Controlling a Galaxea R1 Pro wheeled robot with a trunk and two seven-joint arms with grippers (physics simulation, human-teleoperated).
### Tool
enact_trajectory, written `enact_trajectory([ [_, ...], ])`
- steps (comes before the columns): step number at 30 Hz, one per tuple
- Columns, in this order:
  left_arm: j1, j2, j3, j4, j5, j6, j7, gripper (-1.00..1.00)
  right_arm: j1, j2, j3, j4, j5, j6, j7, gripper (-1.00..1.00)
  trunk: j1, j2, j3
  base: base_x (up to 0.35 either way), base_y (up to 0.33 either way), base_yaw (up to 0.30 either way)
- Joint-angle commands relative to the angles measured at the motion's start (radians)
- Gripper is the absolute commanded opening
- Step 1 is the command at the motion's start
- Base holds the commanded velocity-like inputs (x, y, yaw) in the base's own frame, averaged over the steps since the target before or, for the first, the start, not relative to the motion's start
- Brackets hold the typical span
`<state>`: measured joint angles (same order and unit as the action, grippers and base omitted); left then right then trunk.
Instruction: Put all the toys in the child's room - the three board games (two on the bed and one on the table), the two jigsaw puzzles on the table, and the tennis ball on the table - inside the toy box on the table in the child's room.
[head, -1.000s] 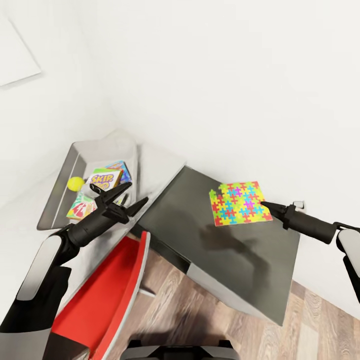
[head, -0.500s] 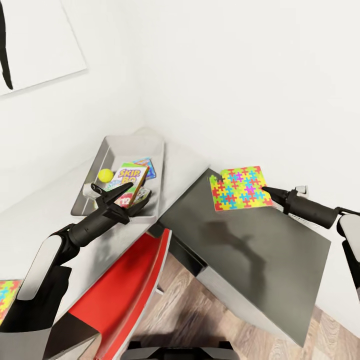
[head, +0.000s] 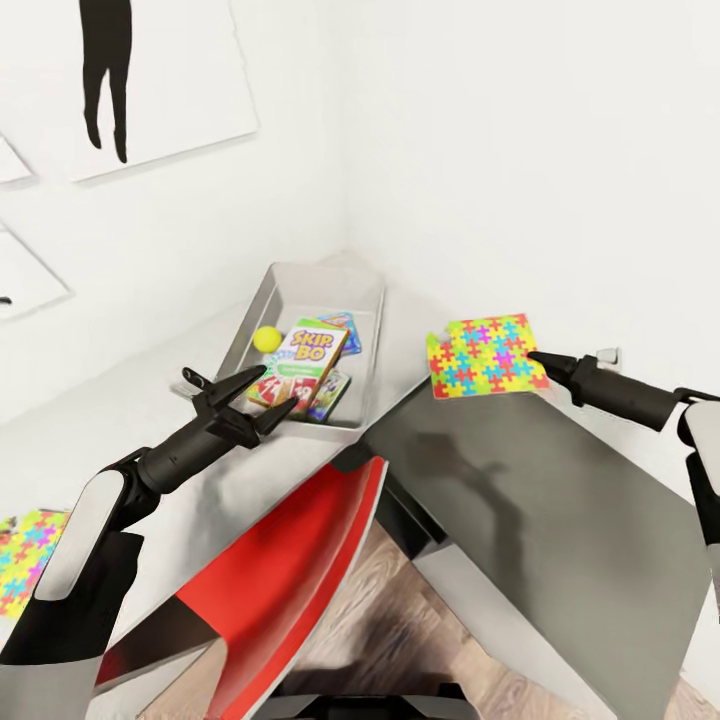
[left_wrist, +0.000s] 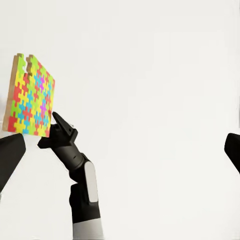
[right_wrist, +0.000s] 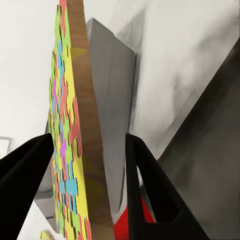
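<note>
White walls with black silhouette pictures (head: 110, 75) meet at a corner behind the pale grey table (head: 120, 430) and its dark lower wing (head: 560, 500). On the table, the toy box (head: 300, 290) holds the tennis ball (head: 266, 339) and board games (head: 300, 362); a second puzzle (head: 25, 560) lies at the near left. The right gripper (head: 535, 357) has its jaws pinching a jigsaw puzzle (head: 483, 355) by its edge above the wing, the right wrist view showing its wooden edge (right_wrist: 87, 125), while the left gripper (head: 270, 390) has its jaws spread.

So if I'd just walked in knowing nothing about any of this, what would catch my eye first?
Probably the bright jigsaw puzzle, pinched by its edge in the right gripper and held in the air above the dark lower wing of the table. Next, the grey toy box in the corner, already holding the tennis ball and colourful board games. A second puzzle lies at the far left.
</note>
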<state>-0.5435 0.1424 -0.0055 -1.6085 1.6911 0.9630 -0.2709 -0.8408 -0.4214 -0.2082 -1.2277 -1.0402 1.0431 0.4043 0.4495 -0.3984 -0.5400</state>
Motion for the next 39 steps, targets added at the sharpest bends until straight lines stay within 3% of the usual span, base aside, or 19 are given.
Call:
enact_trajectory([
  [1, -0.001, 0.0, -0.001, 0.001, -0.005, 0.002, -0.007, 1.0, -0.001, 0.0, -0.002, 0.0, 0.008, 0.004, 0.01, -1.0, 0.001, -0.002, -0.001, 0.0, 0.0, 0.292],
  [13, -0.001, -0.002, -0.002, 0.001, -0.005, 0.002, -0.007, 1.0, -0.068, 0.004, -0.005, 0.002, 0.004, 0.004, -0.123, -1.0, 0.001, -0.002, -0.001, 0.0, 0.0, 0.294],
  [23, -0.001, -0.003, -0.002, 0.001, -0.005, 0.002, -0.005, 1.0, -0.102, 0.006, -0.006, 0.002, -0.018, 0.004, -0.18, -1.0, 0.001, -0.002, -0.001, 0.0, 0.0, 0.296],
  [31, -0.001, -0.005, -0.002, 0.001, -0.005, 0.002, 0.013, 1.0, -0.154, 0.006, -0.007, 0.002, -0.029, 0.004, -0.288, -1.0, 0.001, -0.002, -0.001, 0.0, 0.0, 0.296],
  [39, -0.001, -0.007, -0.003, 0.001, -0.005, 0.002, 0.02, 1.0, -0.19, 0.005, -0.026, 0.003, -0.036, 0.004, -0.33, -1.0, 0.001, -0.002, -0.001, 0.0, 0.0, 0.296],
])
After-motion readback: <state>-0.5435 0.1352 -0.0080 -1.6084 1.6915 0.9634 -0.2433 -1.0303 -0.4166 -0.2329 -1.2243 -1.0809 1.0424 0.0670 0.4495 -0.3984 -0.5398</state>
